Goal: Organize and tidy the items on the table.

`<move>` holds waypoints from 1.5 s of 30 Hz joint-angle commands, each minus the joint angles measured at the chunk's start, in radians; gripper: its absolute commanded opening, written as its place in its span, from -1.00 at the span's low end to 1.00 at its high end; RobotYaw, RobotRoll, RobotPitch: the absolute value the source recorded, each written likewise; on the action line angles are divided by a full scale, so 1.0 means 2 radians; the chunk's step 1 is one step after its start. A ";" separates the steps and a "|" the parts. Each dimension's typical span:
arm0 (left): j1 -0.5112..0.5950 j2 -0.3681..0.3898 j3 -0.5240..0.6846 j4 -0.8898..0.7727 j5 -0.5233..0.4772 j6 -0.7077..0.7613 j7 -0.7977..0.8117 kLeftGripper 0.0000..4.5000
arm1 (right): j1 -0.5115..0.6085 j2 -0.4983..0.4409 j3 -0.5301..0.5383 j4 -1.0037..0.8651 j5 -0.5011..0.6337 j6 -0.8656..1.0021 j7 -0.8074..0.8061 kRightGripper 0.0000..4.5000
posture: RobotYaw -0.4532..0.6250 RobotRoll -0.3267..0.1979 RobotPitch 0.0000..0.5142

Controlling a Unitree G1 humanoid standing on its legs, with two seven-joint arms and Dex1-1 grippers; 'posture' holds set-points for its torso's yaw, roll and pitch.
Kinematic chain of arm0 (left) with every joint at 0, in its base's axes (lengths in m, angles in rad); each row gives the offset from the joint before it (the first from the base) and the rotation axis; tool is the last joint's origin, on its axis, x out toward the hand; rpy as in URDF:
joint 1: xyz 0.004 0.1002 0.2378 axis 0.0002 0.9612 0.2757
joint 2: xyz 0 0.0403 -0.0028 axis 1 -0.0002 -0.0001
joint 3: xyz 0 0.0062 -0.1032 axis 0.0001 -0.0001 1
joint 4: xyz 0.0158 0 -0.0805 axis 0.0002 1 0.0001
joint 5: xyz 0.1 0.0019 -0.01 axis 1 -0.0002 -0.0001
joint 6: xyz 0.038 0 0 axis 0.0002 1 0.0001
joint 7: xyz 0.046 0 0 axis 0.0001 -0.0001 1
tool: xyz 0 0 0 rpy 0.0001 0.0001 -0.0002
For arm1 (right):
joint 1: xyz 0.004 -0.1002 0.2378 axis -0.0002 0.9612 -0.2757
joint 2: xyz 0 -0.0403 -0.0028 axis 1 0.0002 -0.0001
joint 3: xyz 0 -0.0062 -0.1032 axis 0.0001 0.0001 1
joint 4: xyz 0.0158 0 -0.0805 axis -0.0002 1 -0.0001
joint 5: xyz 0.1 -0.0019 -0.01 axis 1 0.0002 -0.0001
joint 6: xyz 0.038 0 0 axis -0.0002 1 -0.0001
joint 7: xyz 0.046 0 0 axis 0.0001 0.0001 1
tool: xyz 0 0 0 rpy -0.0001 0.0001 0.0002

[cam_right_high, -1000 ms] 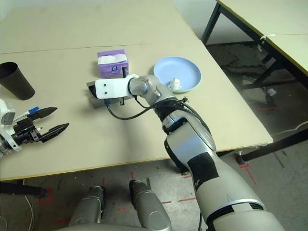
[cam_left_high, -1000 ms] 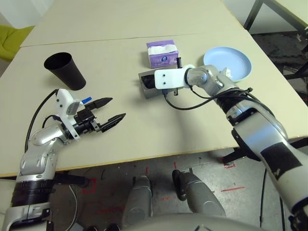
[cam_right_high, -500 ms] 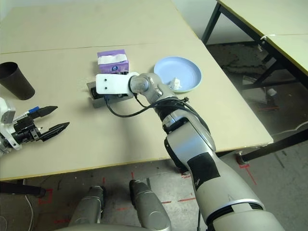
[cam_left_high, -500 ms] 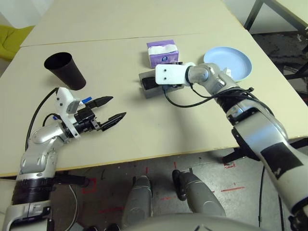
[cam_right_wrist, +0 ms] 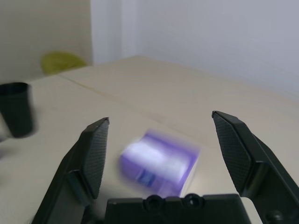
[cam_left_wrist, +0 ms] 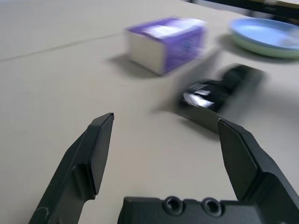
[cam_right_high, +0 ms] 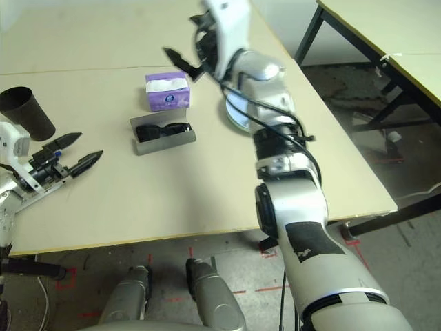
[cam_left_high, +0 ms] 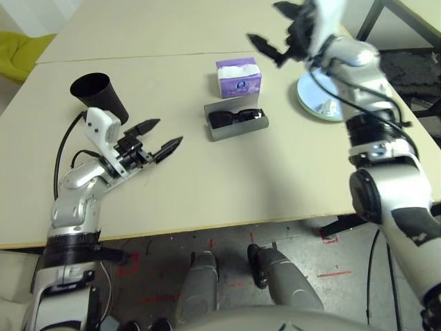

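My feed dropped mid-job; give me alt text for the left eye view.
Black sunglasses lie in an open grey case at mid-table, a purple tissue pack just behind. The right claw hangs open, raised above the table; the left claw hovers open near a black cup.

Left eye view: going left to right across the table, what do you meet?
Black tapered cup → left gripper → grey glasses case holding black sunglasses → right gripper, raised → blue plate.
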 commanded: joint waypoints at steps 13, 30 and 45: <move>-0.160 -0.033 -0.048 0.217 0.090 -0.055 0.067 1.00 | 0.466 -0.124 -0.058 -0.165 0.074 -0.131 0.185 0.99 | -0.51 0.25 -0.24; -0.253 -0.055 -0.060 0.396 0.131 -0.120 0.126 1.00 | 0.394 -0.098 -0.058 -0.077 0.130 -0.216 0.210 0.99 | -0.52 0.25 -0.28; -0.252 -0.087 -0.093 0.418 0.146 -0.204 0.001 1.00 | 0.400 -0.095 -0.044 -0.096 0.125 -0.209 0.187 0.99 | -0.55 0.25 -0.29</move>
